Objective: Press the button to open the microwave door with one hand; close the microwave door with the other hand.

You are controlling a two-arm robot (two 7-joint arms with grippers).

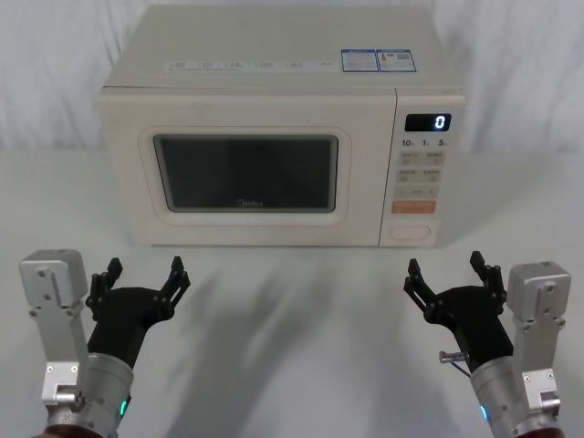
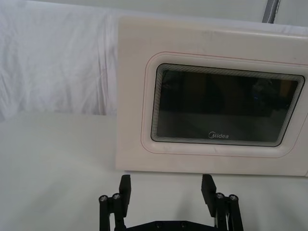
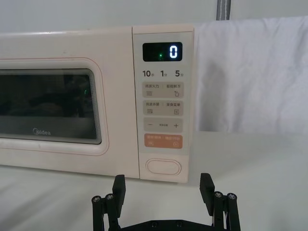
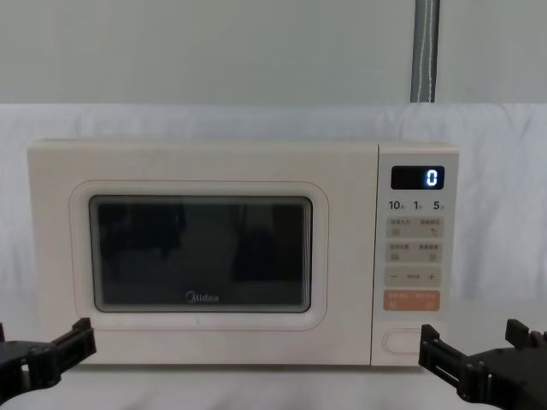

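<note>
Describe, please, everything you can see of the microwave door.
The microwave door is a large cream panel, plastic by its look, with a raised rounded frame around a dark glass window and a grey Midea logo on the glass. It is shut, flush with the front, upright, left of the control panel. Nothing touches it; the left gripper and right gripper hang open, short of it.

You can read "Midea" in grey on the microwave door, low on its dark window, ahead of the left gripper; ahead of the right gripper, the digital display shows "0"; beneath it the control panel is marked "10", "1" and "5"; the smaller key labels are unreadable.
</note>
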